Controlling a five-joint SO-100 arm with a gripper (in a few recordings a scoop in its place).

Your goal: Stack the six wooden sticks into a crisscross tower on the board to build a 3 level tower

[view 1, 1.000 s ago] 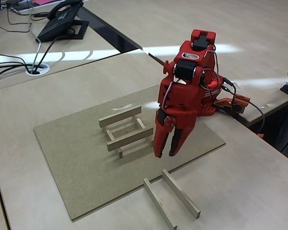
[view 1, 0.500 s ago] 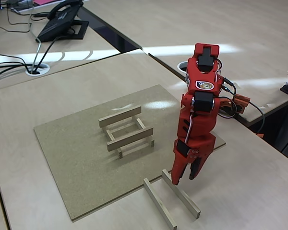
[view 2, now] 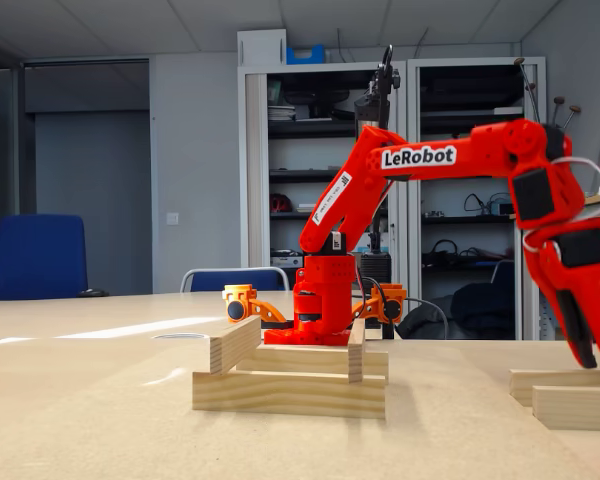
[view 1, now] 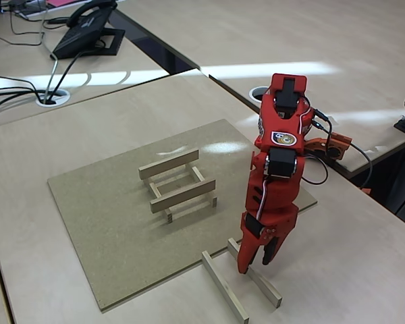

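Fingers (view 1: 245,260) of the red gripper (view 1: 256,262) sit a little apart, just above one pale wooden stick (view 1: 255,273) lying beside the brown flat board (view 1: 101,229).

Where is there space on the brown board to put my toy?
The flat brownish fibreboard is bare left of and in front of the pale wooden stick tower. It is crowded near the red pincer, by the two loose sticks.

Pale bare-wood sticks (view 1: 183,193), matt fibreboard board (view 1: 108,223), glossy red plastic claw (view 1: 253,260).
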